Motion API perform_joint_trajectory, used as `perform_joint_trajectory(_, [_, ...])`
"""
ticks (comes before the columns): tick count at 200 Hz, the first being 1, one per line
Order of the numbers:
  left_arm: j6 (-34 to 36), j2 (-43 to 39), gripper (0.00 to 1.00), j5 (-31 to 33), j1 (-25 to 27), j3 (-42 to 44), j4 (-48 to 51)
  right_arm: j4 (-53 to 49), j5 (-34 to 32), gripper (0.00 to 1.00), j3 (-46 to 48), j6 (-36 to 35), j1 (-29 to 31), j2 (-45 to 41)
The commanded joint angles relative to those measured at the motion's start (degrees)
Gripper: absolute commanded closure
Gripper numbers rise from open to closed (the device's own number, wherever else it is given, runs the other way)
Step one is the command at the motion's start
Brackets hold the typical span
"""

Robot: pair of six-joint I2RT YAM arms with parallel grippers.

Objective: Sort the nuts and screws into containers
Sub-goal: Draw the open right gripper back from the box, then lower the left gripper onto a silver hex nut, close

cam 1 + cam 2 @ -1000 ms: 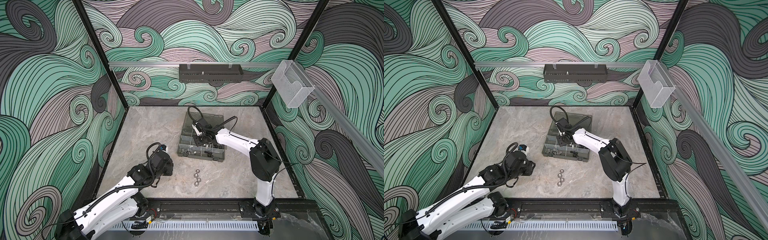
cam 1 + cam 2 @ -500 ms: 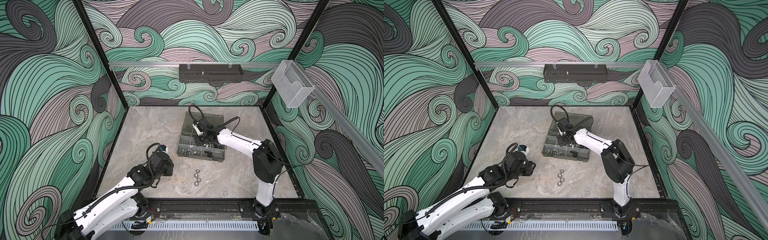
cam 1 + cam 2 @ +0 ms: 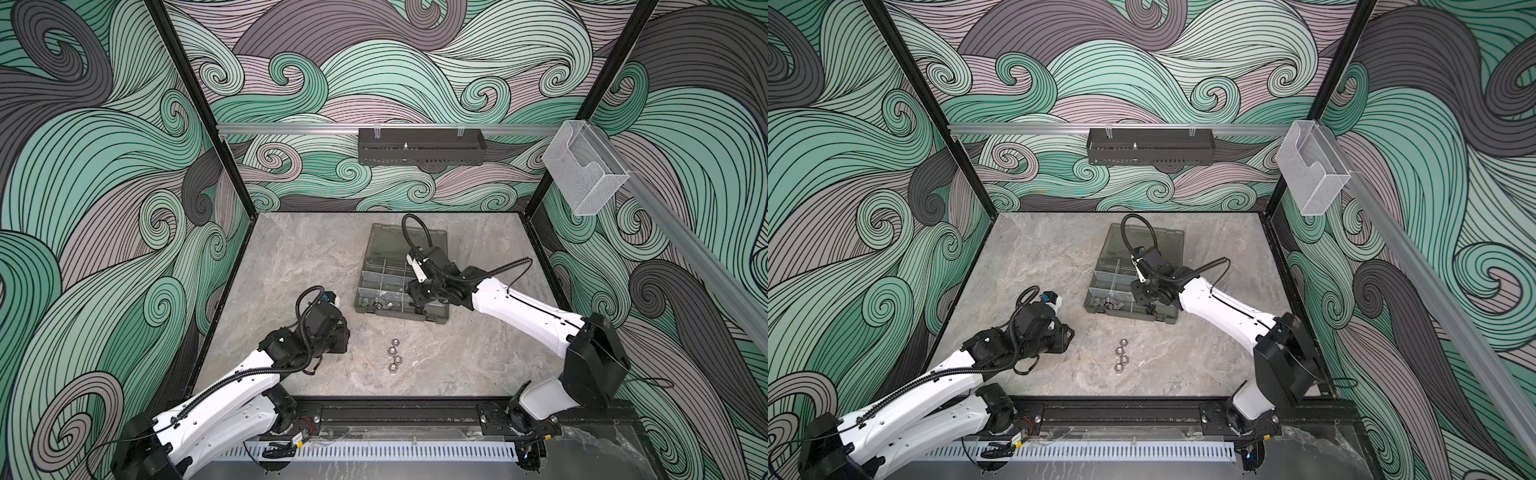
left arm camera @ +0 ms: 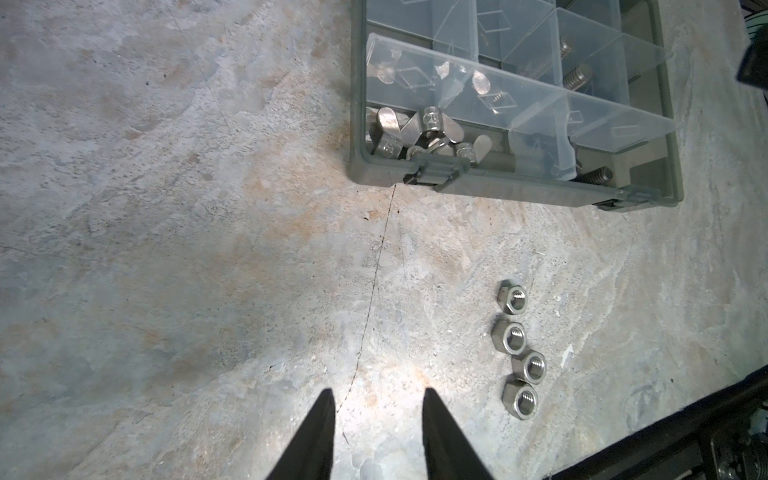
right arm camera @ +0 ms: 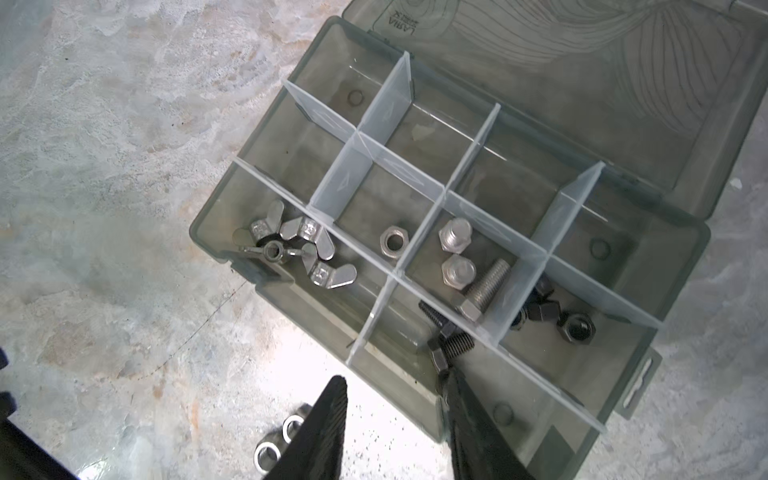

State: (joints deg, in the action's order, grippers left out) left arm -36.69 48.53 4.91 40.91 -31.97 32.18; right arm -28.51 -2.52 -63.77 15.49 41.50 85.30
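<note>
right gripper hangs over the near edge of the organizer case, jaws parted a moderate way with nothing between them. one of its fingertips sits just beside the black screws, which lie in a near-row compartment on the latch side. whether that tip touches the nearest screw head i cannot tell. beyond them, in the middle row, three silver screws share one compartment: two stand on their heads and one lies on its side. a single silver nut lies alone in the compartment next to them, and black nuts lie in the compartment on their other side. wing nuts are piled in the near corner compartment. the lid lies open behind the case.

left gripper hovers low over bare tabletop, well apart from the case, jaws likewise a moderate gap apart and empty. four loose nuts, all silver, lie flat in a short row on the tabletop, each just beside the next. the row sits off to one side of this gripper's fingertips and apart from them. in both top views the loose nuts lie to the right of the left gripper and in front of the case, touching neither.
</note>
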Motion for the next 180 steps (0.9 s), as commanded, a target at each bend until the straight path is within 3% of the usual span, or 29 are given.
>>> perform_joint_trajectory(1, [-0.4, 1.4, 0.61, -1.7, -0.3, -1.0, 0.2, 0.0, -0.2, 0.58, 4.3, 2.8, -0.3, -4.4])
perform_joint_trajectory(91, [0.7, 12.9, 0.61, -3.7, 2.8, -6.1, -2.5, -1.7, -2.7, 0.58, 22.6, 10.6, -0.3, -18.7])
perform_joint_trajectory(180, [0.0, 32.3, 0.61, -2.6, 10.6, -19.1, -0.8, -2.9, -2.8, 0.57, 26.4, 13.7, -0.3, -23.4])
